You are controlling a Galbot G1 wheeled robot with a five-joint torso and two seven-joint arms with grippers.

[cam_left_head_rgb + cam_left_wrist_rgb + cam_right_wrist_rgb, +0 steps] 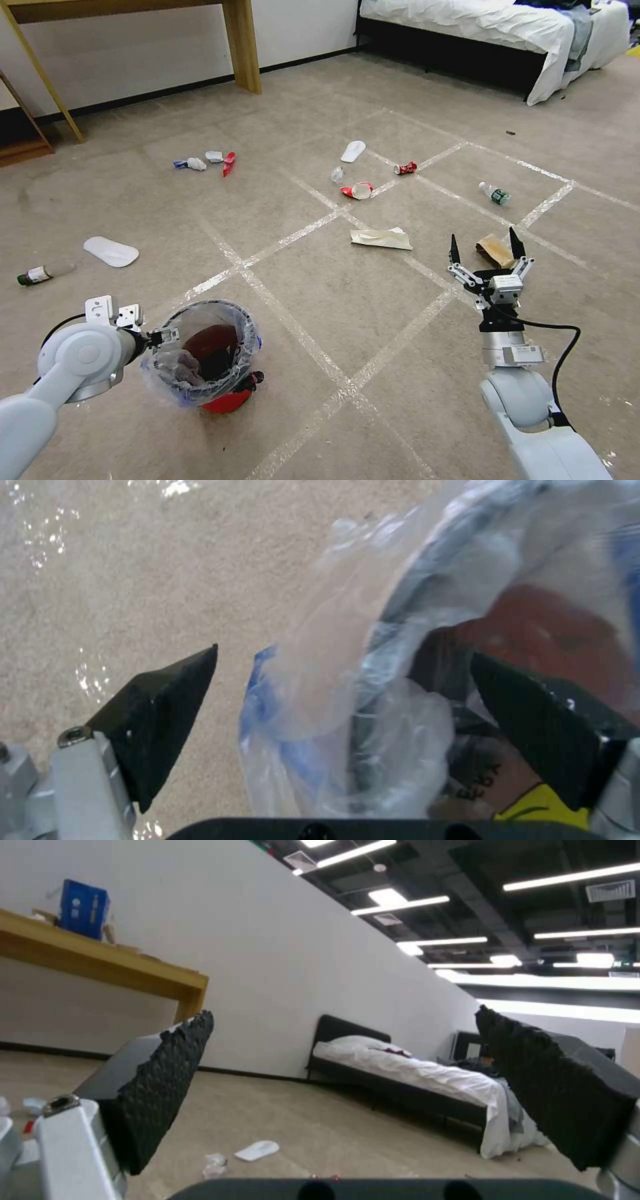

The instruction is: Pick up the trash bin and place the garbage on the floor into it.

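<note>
The trash bin (200, 360), red with a crinkly clear liner, stands on the floor (373, 313) at the lower left, with scraps in it. My left gripper (160, 335) is at its near-left rim. In the left wrist view the left gripper (345, 651) is open, one finger outside and one inside, astride the bagged rim (373, 680). My right gripper (485, 252) hangs open and holds nothing, just before a crumpled brown paper bag (495, 250). Garbage lies beyond: folded white paper (381, 238), crushed cup (357, 191), red can (405, 168), green-labelled bottle (495, 193).
More litter lies at the left: wrappers (197, 163), a flat white piece (111, 252) and a bottle (43, 273). A wooden table leg (241, 47) stands by the back wall. A bed (493, 27) fills the back right corner. Pale tape lines (287, 240) cross the carpet.
</note>
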